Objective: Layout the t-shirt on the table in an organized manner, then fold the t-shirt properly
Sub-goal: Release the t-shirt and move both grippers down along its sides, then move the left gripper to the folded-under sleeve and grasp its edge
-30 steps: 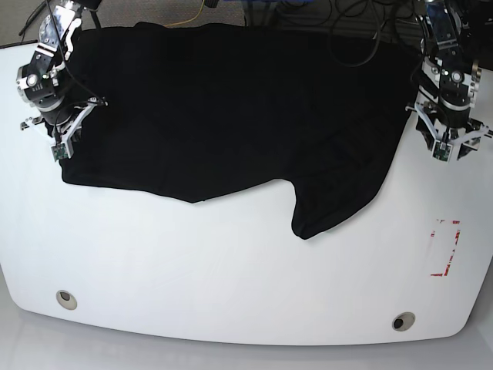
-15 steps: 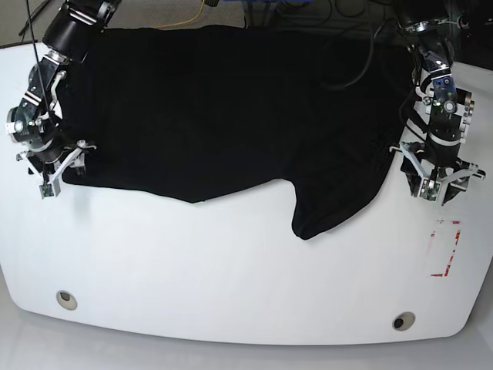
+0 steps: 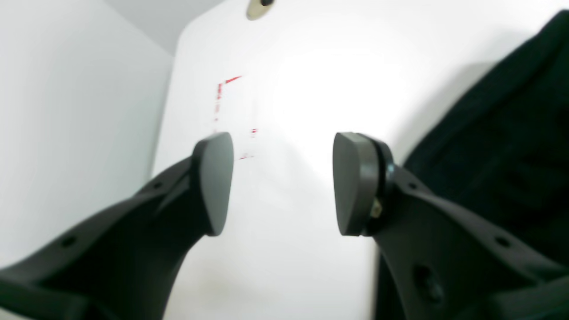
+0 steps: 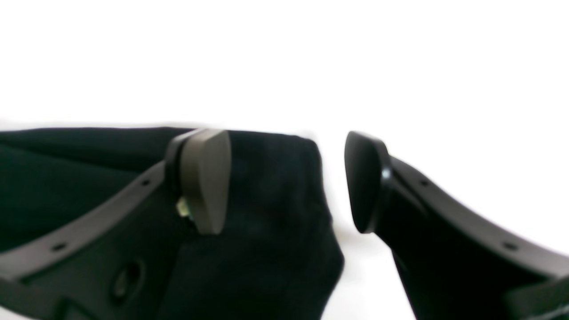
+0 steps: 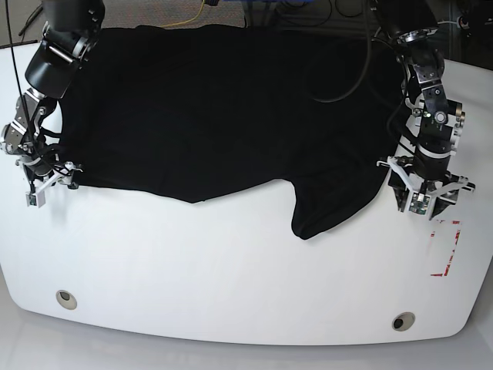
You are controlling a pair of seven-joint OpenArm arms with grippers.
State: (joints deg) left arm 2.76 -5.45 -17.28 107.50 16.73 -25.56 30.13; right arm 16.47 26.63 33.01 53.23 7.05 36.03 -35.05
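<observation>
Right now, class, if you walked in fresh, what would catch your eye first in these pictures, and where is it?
First, the big black t-shirt spread over the far half of the glossy white table, one bunched flap hanging toward the near edge. Next, the two arms at its side edges: the right gripper and the left gripper, both with jaws apart and holding nothing. Last, the small red outline mark just nearer than the left gripper.

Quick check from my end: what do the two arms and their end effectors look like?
Both arms are black with white and silver brackets near the wrists. The left end effector and right end effector each carry two curved matte-black fingers with small holes, ending in flat rounded grey pads. Dark cables trail behind the arms.
</observation>
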